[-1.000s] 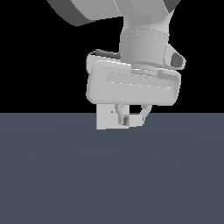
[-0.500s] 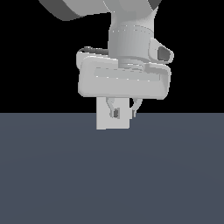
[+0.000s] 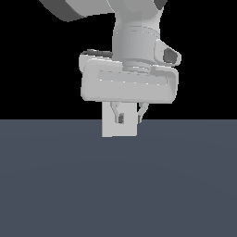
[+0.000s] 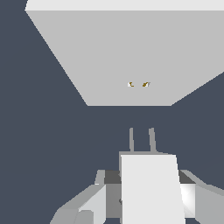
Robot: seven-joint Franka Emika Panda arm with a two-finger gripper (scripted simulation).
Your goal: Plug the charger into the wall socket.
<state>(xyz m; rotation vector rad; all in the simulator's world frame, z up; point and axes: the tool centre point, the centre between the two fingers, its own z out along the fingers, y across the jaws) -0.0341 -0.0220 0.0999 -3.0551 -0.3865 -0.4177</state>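
Since the earlier frames the arm has swung toward the exterior view's left and turned, so the end effector now hangs squarely in front of the wall socket, where a second ago it sat off toward the exterior view's right edge of the plate.

The end effector is closed narrowly on the charger: in the wrist view the white block sits between the two fingers, which press against its sides. In the exterior view the fingertips are close together and the block itself cannot be made out against the white plate behind.

Two thin grey prongs stick out of the charger's far end and point toward the wall socket, with a clear gap between their tips and the plate. The plate's two small dark-yellowish holes lie roughly in line with the prongs. The wall socket is upright, and the dark grey desk runs on behind it.
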